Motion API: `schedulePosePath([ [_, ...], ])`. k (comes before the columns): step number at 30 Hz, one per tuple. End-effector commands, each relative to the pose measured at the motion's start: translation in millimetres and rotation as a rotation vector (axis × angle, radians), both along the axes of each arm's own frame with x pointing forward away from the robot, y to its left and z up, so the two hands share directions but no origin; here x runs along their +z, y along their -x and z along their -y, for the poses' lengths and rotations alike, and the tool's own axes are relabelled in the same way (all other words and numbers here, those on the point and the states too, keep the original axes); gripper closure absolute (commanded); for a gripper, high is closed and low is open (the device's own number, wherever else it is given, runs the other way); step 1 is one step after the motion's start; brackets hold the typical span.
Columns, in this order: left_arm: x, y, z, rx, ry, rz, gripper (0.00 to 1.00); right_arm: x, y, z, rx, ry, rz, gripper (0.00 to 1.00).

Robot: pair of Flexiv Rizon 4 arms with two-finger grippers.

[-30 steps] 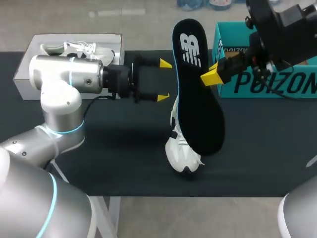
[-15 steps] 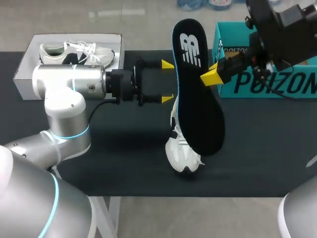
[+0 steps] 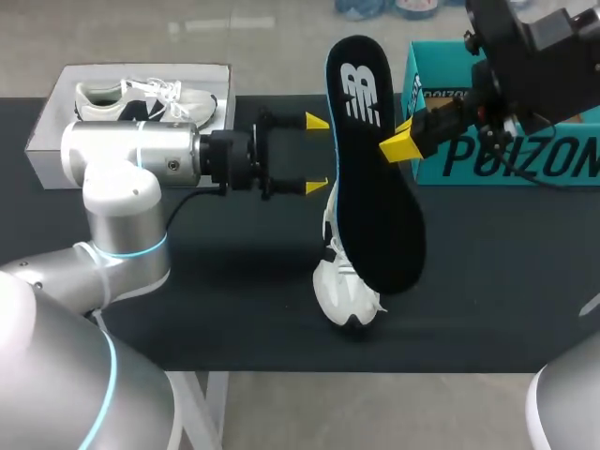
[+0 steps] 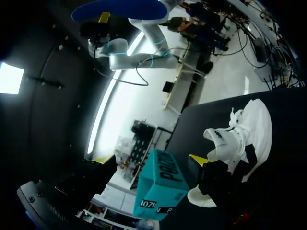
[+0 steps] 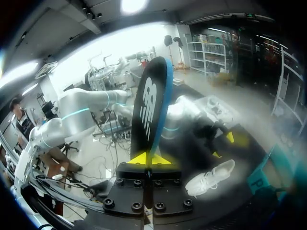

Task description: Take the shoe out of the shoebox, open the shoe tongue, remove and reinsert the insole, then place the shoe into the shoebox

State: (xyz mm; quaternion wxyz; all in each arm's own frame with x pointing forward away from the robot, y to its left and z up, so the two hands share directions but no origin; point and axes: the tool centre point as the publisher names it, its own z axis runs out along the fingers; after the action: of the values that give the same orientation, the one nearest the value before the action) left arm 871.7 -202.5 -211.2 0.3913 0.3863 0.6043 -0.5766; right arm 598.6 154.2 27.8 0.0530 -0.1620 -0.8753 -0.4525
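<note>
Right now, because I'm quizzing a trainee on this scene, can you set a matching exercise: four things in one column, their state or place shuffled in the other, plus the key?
Things
1. insole
2. left gripper
3. teal shoebox
4. white box

States
A. holds a white shoe, back left of the table
B. open, holding nothing, near the insole
C. back right of the table
D. raised, pinched in the right gripper

Pairs: 1-D, 2-B, 3-C, 4-A

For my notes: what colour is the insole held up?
Black insole with blue edge and white mark, best in head view.
</note>
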Motion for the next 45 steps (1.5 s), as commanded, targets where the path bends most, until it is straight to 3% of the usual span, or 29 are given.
schedulePosePath([
  [1, -0.8, -0.5, 1.4, 0.001, 0.0, 0.001, 0.0, 0.9, -2.3, -2.7, 0.002, 0.004, -0.004, 1.0],
  [6, -0.8, -0.5, 1.4, 0.001, 0.0, 0.001, 0.0, -14.7, -45.8, 39.7, 0.024, -0.026, -0.108, 1.0],
  [7, -0.8, -0.5, 1.4, 0.001, 0.0, 0.001, 0.0, -19.6, -59.2, 51.0, 0.025, -0.027, -0.173, 1.0],
  [11, -0.8, -0.5, 1.4, 0.001, 0.0, 0.001, 0.0, -26.9, -87.9, 79.0, 0.056, -0.027, -0.235, 1.0],
  [20, -0.8, -0.5, 1.4, 0.001, 0.0, 0.001, 0.0, -77.6, -145.6, 117.2, 0.048, -0.072, -0.458, 1.0],
  [24, -0.8, -0.5, 1.4, 0.001, 0.0, 0.001, 0.0, -97.9, -162.0, 119.7, 0.034, -0.075, -0.535, 1.0],
  [32, -0.8, -0.5, 1.4, 0.001, 0.0, 0.001, 0.0, -120.9, -189.2, 109.9, 0.023, -0.017, -0.589, 1.0],
  [45, 14.5, 6.6, 19.0, -0.02, -0.015, 0.149, 0.0, -158.8, -239.3, 92.5, -0.03, 0.051, -0.717, 1.0],
])
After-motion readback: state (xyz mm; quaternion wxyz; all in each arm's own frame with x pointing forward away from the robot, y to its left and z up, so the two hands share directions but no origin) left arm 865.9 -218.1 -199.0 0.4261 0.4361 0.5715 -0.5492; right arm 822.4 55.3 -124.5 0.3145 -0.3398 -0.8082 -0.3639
